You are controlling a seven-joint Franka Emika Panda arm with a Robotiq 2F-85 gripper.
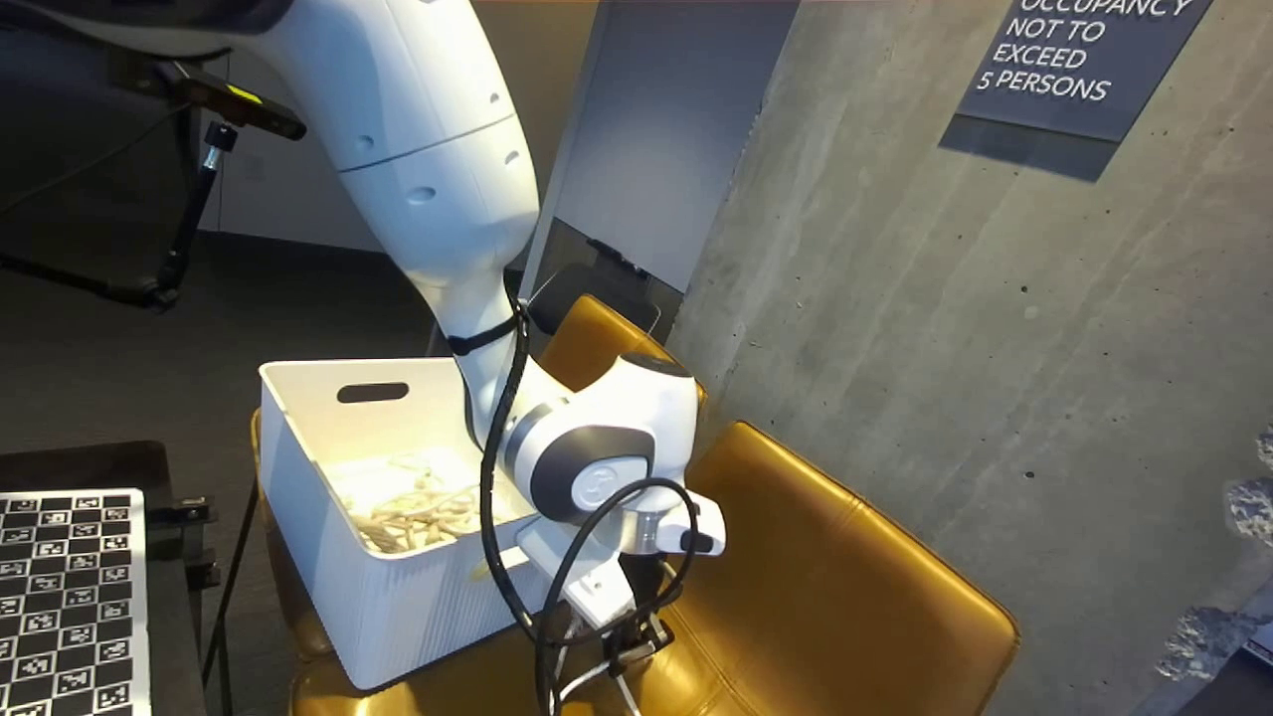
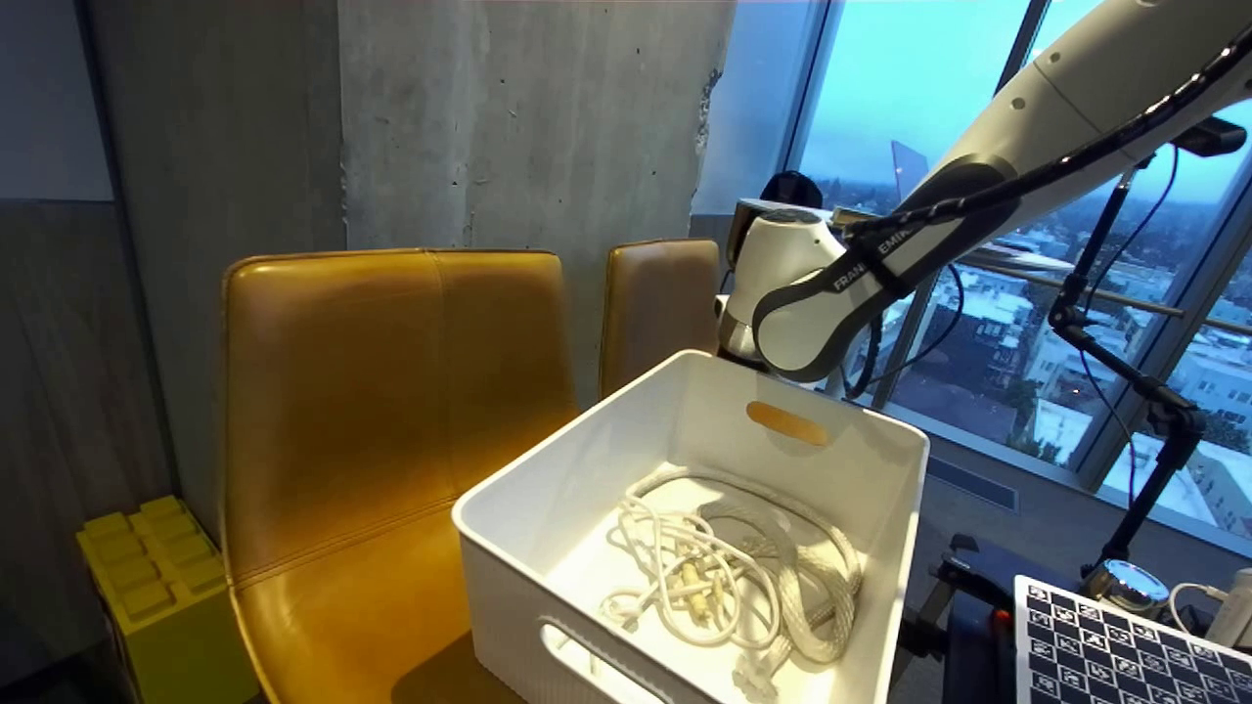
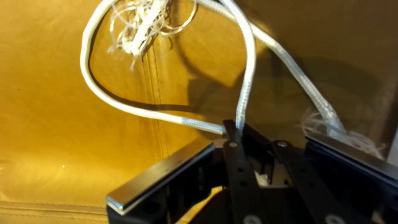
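Gripper [image 3: 235, 130] clamped on white rope [image 3: 250, 59], beside the bin [image 1: 318, 542]; tangled cords [image 2: 696, 587] inside the bin, its end wall [image 1: 423, 622] intervening; gold chair [image 2: 381, 391] and checkered board [image 1: 80, 607] near the bin

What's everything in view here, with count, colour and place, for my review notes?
concrete wall: one, grey, background
windows: several panes, bluish, background
sign: one, dark, on the wall
chairs: at least two, tan, in front of the wall
yellow box: one, yellow, beside a chair
storage bin: one, white, on a chair
cords: several, off-white, tangled inside the bin
checkered board: one, black and white, near the bin
round item: one, silver, beside the board
stand-mounted camera: one per exterior view, perhaps the same, black, background
white rope: apparently one, white, frayed, over a chair
robot arm: one, white and dark grey, beside the bin
gripper: one, black and silver, closed on the white rope
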